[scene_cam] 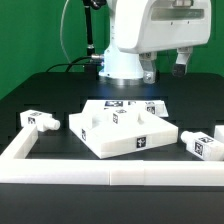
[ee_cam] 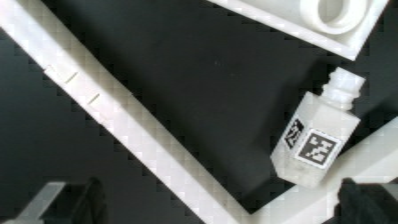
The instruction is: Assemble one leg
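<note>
One leg (ee_cam: 320, 130), a stubby white post with square tags, lies on the black table beside the white rail (ee_cam: 125, 110). In the exterior view it lies at the right (scene_cam: 205, 144), with the end of the white rail just behind it. A second leg (scene_cam: 38, 120) lies at the left. My gripper (scene_cam: 184, 62) hangs high above the right side of the table. In the wrist view the gripper (ee_cam: 214, 205) is open and empty, its dark fingertips (ee_cam: 64, 200) at the frame's edges, well above the leg.
The large flat white square panel (scene_cam: 135, 140) lies mid-table; its corner hole shows in the wrist view (ee_cam: 331, 14). A small tagged part (scene_cam: 125, 116) sits at its back. The marker board (scene_cam: 150, 104) lies behind. A white rail (scene_cam: 100, 176) borders the front and both sides.
</note>
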Controlling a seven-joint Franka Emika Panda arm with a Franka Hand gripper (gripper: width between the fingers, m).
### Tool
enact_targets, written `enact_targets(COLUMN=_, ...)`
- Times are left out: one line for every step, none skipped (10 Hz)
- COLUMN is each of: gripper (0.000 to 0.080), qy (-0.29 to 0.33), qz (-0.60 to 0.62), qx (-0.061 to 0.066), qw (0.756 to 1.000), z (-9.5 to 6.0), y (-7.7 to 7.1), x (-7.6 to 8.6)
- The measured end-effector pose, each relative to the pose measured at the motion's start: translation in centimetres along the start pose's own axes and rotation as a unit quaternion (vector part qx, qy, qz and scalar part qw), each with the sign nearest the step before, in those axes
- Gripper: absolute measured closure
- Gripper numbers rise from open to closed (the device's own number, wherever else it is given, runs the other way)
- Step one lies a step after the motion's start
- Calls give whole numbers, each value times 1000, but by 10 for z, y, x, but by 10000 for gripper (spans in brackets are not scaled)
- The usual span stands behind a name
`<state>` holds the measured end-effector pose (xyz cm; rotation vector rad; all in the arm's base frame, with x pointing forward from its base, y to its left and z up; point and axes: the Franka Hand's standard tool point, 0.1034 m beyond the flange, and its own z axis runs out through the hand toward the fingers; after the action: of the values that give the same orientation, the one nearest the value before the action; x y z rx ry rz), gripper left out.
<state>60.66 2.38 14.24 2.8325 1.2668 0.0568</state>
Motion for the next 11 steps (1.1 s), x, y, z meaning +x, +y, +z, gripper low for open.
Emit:
enact_targets(gripper=150, qy=0, qz=0, qx=0, qw=1000, z=0, y=0, x=0)
enact_targets(gripper=150, qy=0, qz=0, qx=0, qw=1000, z=0, y=0, x=0)
enact_targets(gripper=150, qy=0, qz=0, qx=0, qw=1000, z=0, y=0, x=0)
enact_targets(gripper=150, qy=0, qz=0, qx=0, qw=1000, z=0, y=0, x=0)
enact_targets(gripper=150, qy=0, qz=0, qx=0, qw=1000, z=0, y=0, x=0)
enact_targets(gripper=150, qy=1, qz=9, qx=-1, qw=1000, z=0, y=-1, x=-1)
enact_targets(gripper=150, qy=0, qz=30, qx=-1, qw=1000, z=-1, y=-6, x=-7)
enact_targets(gripper=150, qy=4, qz=17, qx=-7, qw=1000, z=1, y=-9, x=-18)
enact_targets(gripper=150, qy=2, qz=-39, qx=-9, qw=999, z=5, y=-14, x=-34)
enact_targets(gripper=150, qy=-4, qz=-94, qx=-3, qw=996, z=9, y=-18, x=-46)
enact_targets(gripper=150, qy=-6, qz=-89, qx=2, qw=996, z=12, y=-22, x=-49)
